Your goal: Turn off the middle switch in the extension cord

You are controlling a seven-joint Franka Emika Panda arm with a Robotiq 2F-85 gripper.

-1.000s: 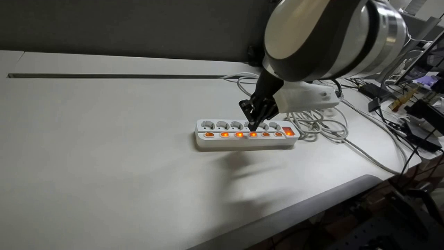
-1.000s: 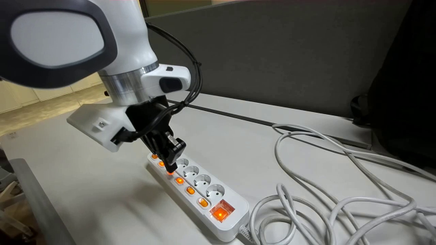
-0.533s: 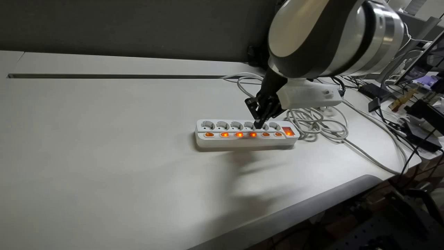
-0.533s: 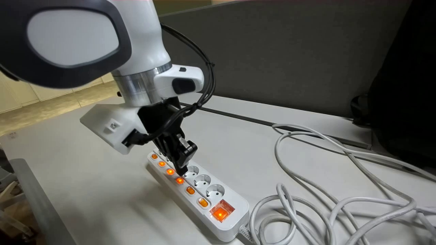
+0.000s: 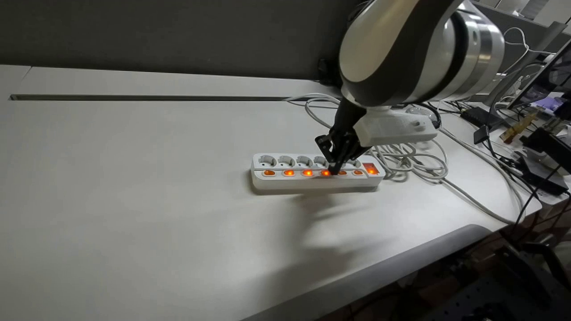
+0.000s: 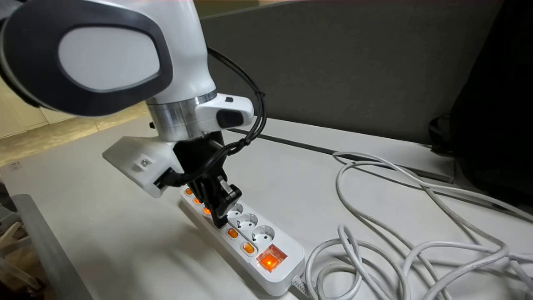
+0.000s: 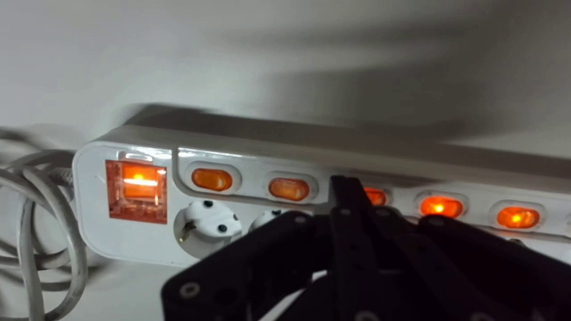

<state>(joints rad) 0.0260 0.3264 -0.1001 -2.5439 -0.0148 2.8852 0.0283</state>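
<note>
The extension cord, a white power strip, lies on the table in both exterior views point(image 5: 279, 182) point(image 6: 293, 252) and the wrist view point(image 7: 120, 240). The row holds several orange-red switches. Two stand at its centre: a lit one point(image 7: 438, 206), uncovered, and a red-glowing one point(image 7: 375, 196), partly hidden behind my fingertips. Which one counts as the middle switch I cannot tell. My gripper point(image 7: 347, 185) is shut with nothing visible between the fingers. Its tip is down at that second switch, on the main-switch side, in both exterior views point(image 5: 333, 171) point(image 6: 220, 222). Whether it touches is unclear.
The large lit main switch point(image 7: 136, 191) is at the cable end. Unlit small switches point(image 7: 289, 189) sit between it and my fingertips. Coiled white cables point(image 5: 408, 158) lie beside the strip. A dark partition point(image 6: 354, 75) stands behind the table.
My gripper has shifted along the strip toward the main-switch end, then lowered to the switch row. The strip has not moved. In an exterior view the same switches still glow.
</note>
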